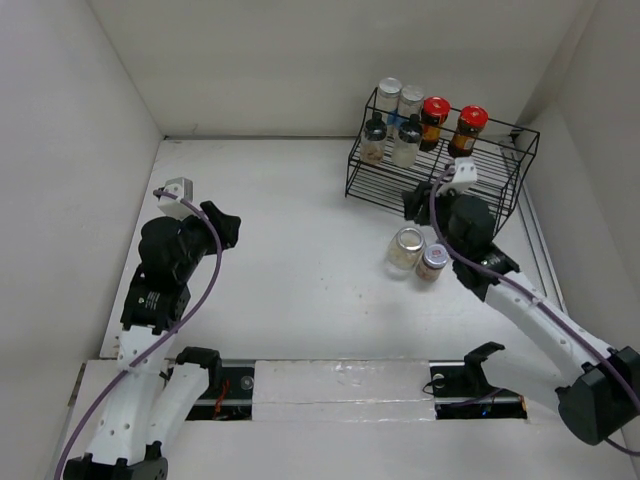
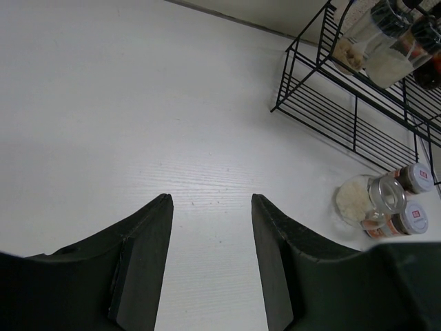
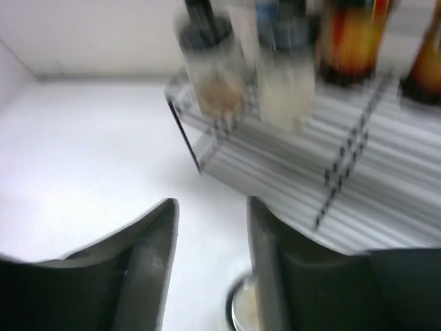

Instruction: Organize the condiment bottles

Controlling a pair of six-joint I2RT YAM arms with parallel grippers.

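The condiment bottles stand mostly on the black wire rack (image 1: 385, 182): two silver-lidded ones (image 1: 399, 95) at the back, two black-capped pale ones (image 1: 390, 140), and two red-capped amber ones (image 1: 452, 120). On the table in front are a clear jar (image 1: 406, 248) and a small silver-lidded jar (image 1: 433, 262). The left wrist view shows that clear jar (image 2: 365, 200) and two small jars (image 2: 415, 200). My right gripper (image 1: 413, 203) hovers between rack and table jars, open and empty (image 3: 210, 207), with a jar lid (image 3: 244, 310) just below. My left gripper (image 2: 210, 203) is open and empty at the far left (image 1: 225, 225).
The rack's lower shelf (image 3: 358, 165) is bare in the blurred right wrist view, with the black-capped bottles (image 3: 248, 76) above it. White walls enclose the table on the left, back and right. Bare table surface (image 1: 290, 230) lies between the arms.
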